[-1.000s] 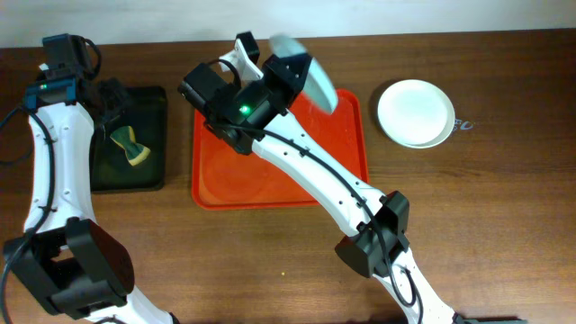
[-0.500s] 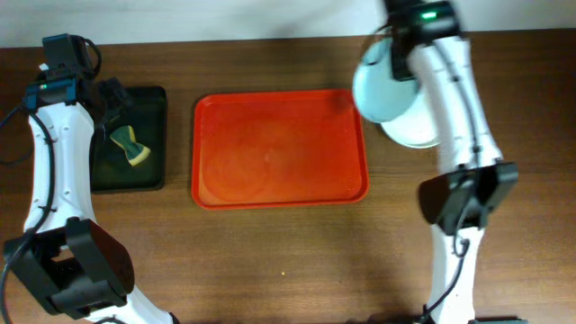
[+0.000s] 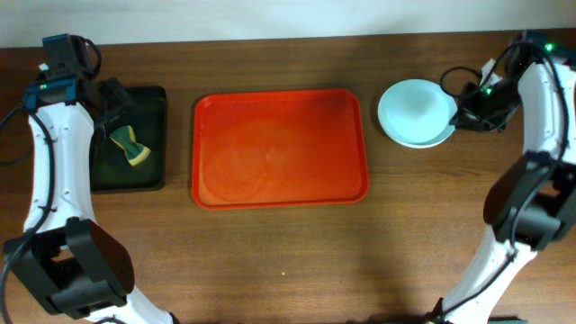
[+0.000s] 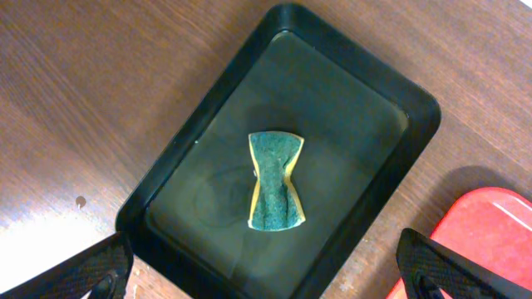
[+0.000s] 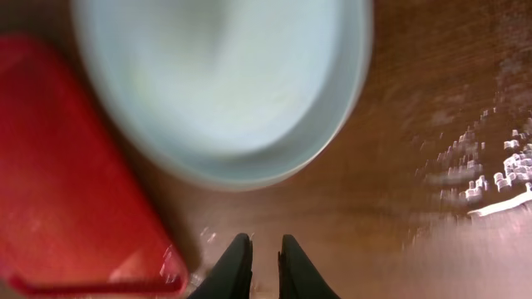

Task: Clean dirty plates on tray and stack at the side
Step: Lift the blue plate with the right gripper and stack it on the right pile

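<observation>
While the table holds the red tray at its middle, toward the back edge, the black tray sits near the back left corner. The plates are stacked near the back right corner, off the red tray, and a green-and-yellow sponge lies in the black tray. The left gripper hangs over the sponge with fingers wide apart, and the right gripper, just beside the stack, has its fingers nearly together on nothing.
</observation>
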Tool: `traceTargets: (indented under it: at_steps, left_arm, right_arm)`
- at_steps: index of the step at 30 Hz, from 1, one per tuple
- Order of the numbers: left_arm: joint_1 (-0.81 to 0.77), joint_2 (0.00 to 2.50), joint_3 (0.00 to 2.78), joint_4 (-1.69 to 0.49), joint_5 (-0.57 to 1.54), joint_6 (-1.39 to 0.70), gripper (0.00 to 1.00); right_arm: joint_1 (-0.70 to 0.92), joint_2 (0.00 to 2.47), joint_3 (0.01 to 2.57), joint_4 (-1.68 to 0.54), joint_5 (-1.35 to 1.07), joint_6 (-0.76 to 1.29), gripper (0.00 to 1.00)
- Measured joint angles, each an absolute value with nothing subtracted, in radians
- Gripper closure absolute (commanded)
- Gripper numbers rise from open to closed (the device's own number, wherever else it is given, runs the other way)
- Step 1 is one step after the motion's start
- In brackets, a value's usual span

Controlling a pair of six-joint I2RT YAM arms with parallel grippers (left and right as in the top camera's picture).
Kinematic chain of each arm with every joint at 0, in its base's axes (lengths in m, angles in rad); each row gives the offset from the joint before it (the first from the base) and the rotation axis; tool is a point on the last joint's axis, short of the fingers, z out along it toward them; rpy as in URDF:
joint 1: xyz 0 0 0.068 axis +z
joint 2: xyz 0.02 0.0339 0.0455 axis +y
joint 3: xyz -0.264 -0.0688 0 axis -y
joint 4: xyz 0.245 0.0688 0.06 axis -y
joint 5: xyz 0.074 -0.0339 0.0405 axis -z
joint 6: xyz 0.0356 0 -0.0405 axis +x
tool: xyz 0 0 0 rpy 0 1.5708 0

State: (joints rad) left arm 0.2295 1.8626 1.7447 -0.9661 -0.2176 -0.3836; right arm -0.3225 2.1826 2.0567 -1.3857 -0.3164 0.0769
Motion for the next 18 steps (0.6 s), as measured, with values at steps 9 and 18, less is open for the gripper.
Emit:
traceTargets:
  at_steps: [9, 18]
  left_arm:
    - [0.229, 1.863, 1.745, -0.967, -0.218, -0.384, 0.01]
    - [0.229, 1.863, 1.745, -0.968, -0.218, -0.384, 0.01]
  right_arm:
    - [0.281, 1.816, 2.062, -1.693, -0.226, -0.004, 0.01]
    - [0.434, 1.791, 2.06, -1.692, -0.226, -0.008, 0.01]
